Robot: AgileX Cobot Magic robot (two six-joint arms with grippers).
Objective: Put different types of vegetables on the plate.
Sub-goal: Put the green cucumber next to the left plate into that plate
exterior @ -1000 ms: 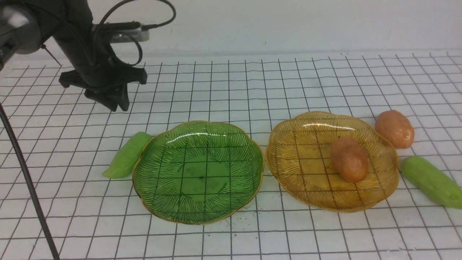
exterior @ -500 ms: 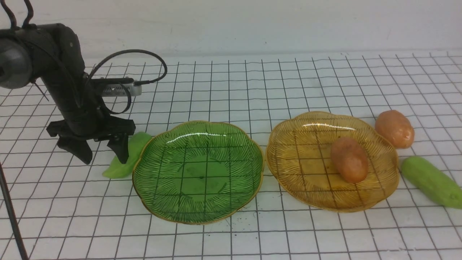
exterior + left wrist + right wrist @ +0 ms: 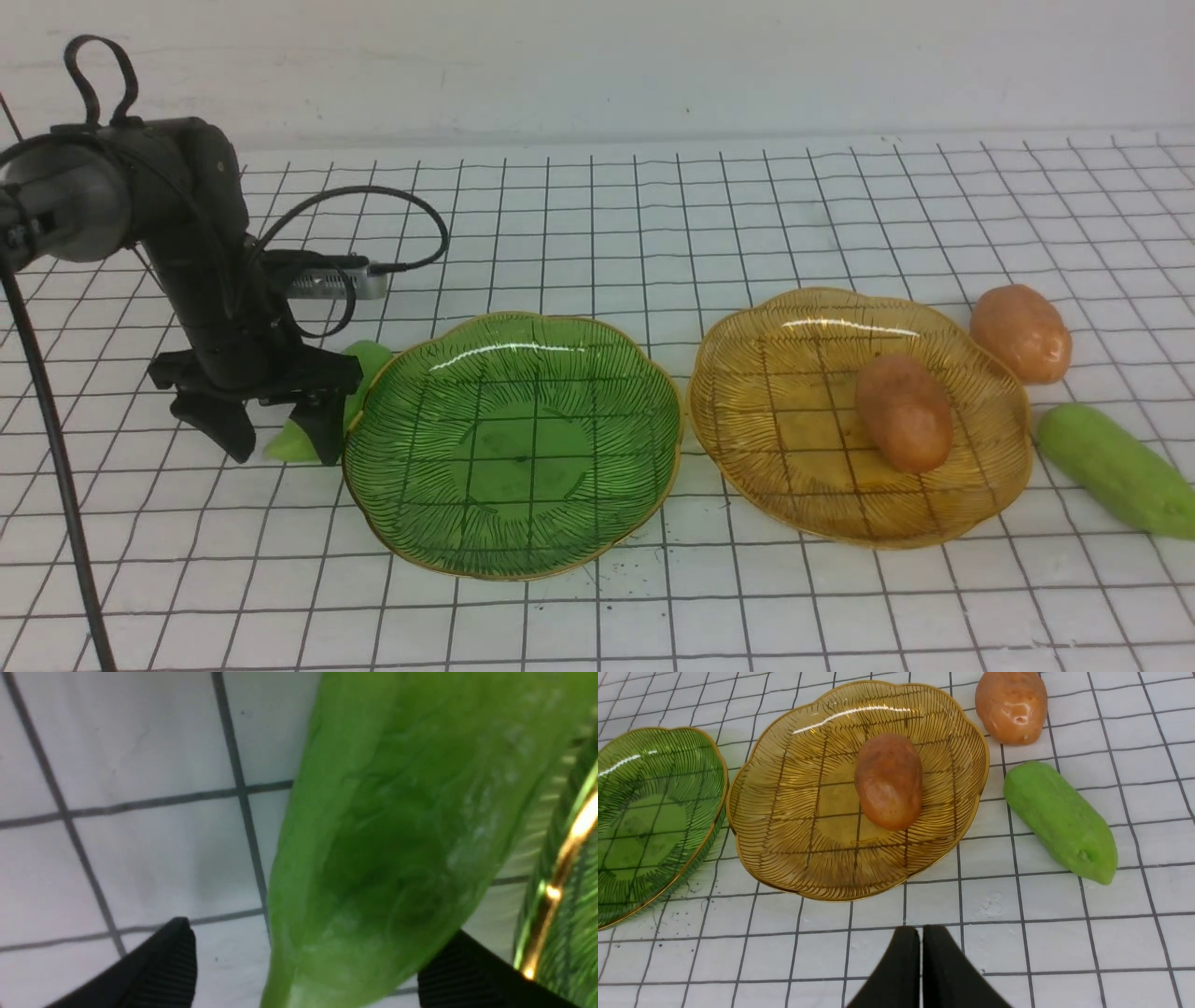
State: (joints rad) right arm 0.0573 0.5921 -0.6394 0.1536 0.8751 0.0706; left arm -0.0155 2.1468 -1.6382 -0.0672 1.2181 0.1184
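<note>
A light-green cucumber (image 3: 366, 364) lies on the table against the left rim of the empty green plate (image 3: 523, 467). My left gripper (image 3: 278, 448) is low over its near end, open, one finger on each side. In the left wrist view the cucumber (image 3: 383, 835) fills the space between the fingers (image 3: 177, 956), with a gap on one side. An orange-brown potato (image 3: 904, 413) rests in the amber plate (image 3: 794, 420). A second potato (image 3: 1020, 332) and a second cucumber (image 3: 1111, 469) lie right of that plate. My right gripper (image 3: 920, 938) is shut and empty, high above the table.
The table is a white sheet with a black grid. A white wall closes the back. The left arm's black cable (image 3: 56, 448) hangs down at the far left. The green plate's gold rim (image 3: 560, 858) runs close beside one left finger.
My left arm has come down and nearer, from above the table behind the cucumber to around it. Its jaws have opened wide. The vegetables and plates have not moved.
</note>
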